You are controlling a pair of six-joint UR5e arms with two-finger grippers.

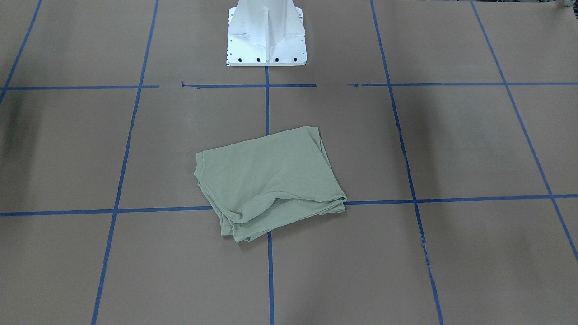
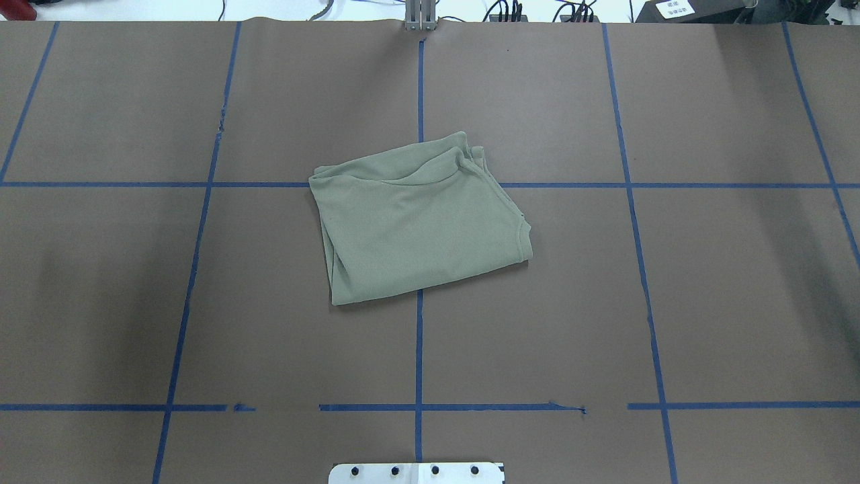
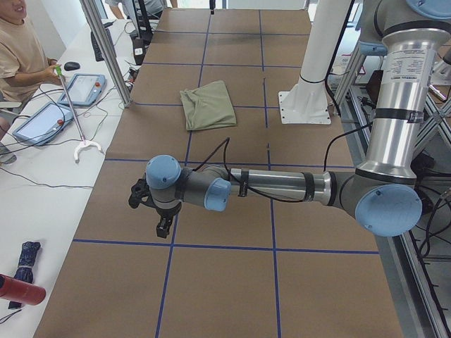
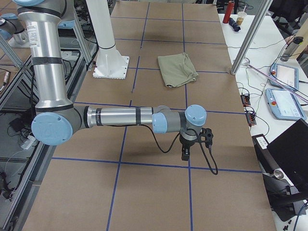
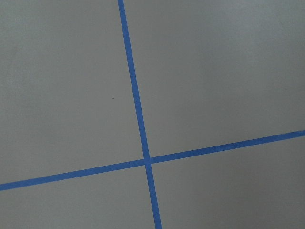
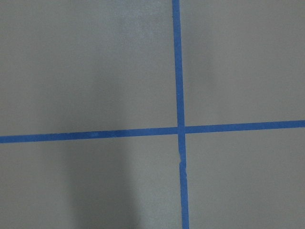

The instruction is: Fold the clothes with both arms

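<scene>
Shirt (image 2: 420, 222): sage-green knit, one piece. Folded into a compact, roughly square bundle of several layers. Lies flat near the middle of the tabletop (image 1: 451, 144), across the centre line of blue tape (image 1: 267, 104) and one cross line. Set slightly askew to the grid. Stacked hems and a loose wrinkle along the edge farthest from the robot; smooth on top. No collar, tag or logo visible.

Pedestal (image 1: 266, 40): white metal, bolted down at the robot's edge of the tabletop, in line with the shirt but well apart from it.

Left arm (image 3: 282, 186): silver tube, light blue joint caps, black cable. Stretched low and level over the tabletop toward the robot's left end.

Left claw (image 3: 163, 227): black, pointed down over bare brown surface, well apart from the shirt. Open and empty. Wrist view shows only crossing tape.

Right arm (image 4: 120, 117): same build, stretched low toward the opposite end.

Right claw (image 4: 185, 153): black, pointed down, well apart from the shirt. Open and empty. Wrist view again shows only tape and surface.

Beside the tabletop: seated person (image 3: 21, 49) with one hand on a thin rod (image 3: 72, 120); two flat pendants (image 3: 42, 121) on the white side bench.
</scene>
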